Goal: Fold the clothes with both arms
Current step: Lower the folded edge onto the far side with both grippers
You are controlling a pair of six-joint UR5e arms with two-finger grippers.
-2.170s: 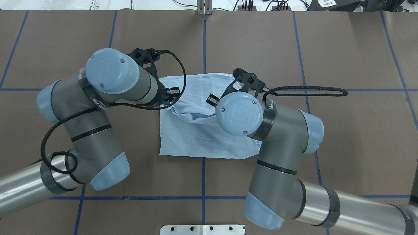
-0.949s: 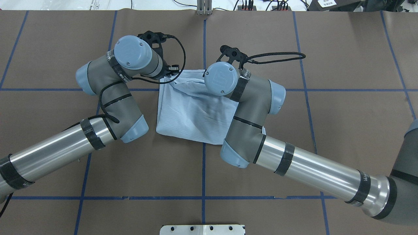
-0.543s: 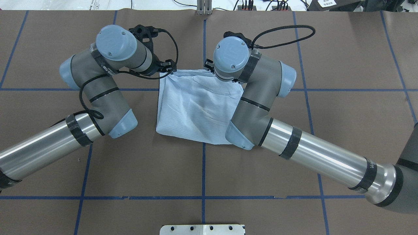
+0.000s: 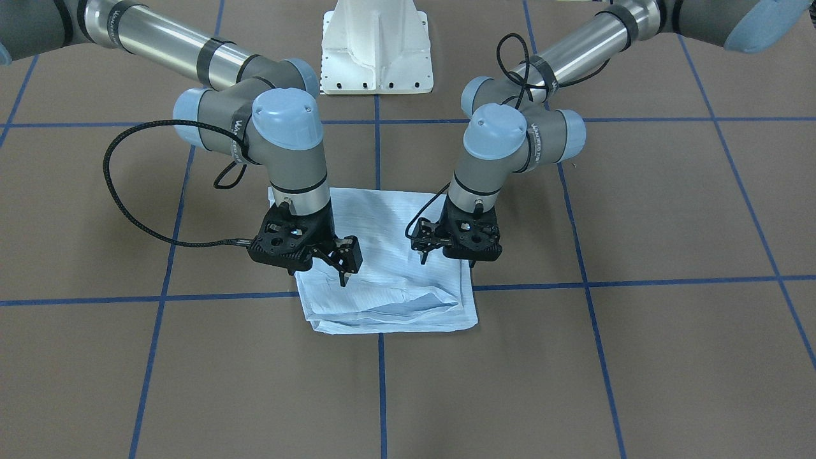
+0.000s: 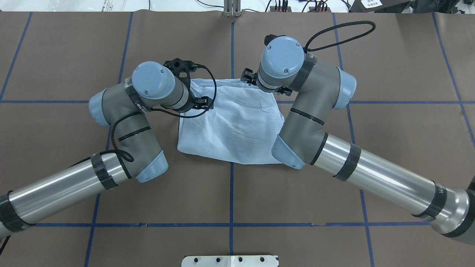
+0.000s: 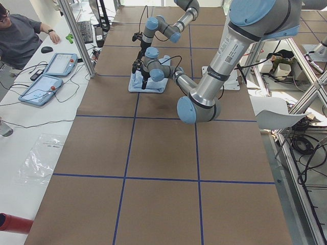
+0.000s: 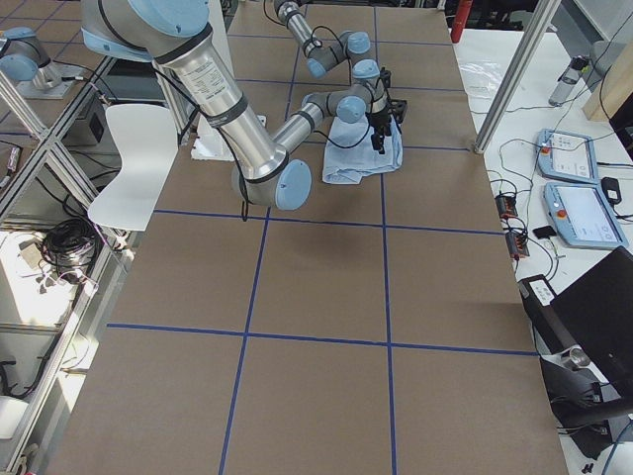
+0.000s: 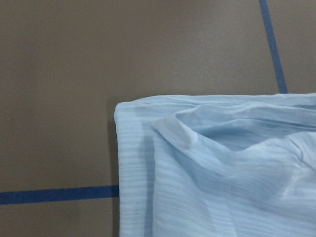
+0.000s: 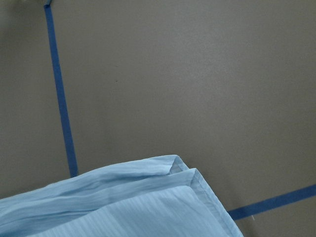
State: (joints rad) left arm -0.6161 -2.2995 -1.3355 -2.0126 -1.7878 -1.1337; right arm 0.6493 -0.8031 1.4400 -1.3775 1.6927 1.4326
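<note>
Over the table's left half in the overhead view, the left arm (image 5: 122, 111) stretches forward and bends in toward the centre. The left gripper (image 4: 447, 261) points straight down with its fingers spread and nothing between them. It hangs over the far corner of the shirt (image 5: 233, 126) on the robot's left side; whether its tips touch the cloth I cannot tell. The left wrist view looks down on that corner, where a raised crease (image 8: 177, 133) sits just inside the edge.

The shirt lies folded into a rough rectangle on the brown table (image 5: 74, 55), across the blue tape line (image 5: 231, 193) that runs away from the robot. Its near edge lies flat. The far edge, under both grippers, is a stack of loose, slightly puffed layers.

Further right, the right gripper (image 4: 320, 273) also points down, fingers apart and empty, over the shirt's other far corner. The right wrist view shows that corner's hemmed edge (image 9: 197, 180) lying on the table. The right arm (image 5: 371, 174) comes in from the lower right.
</note>
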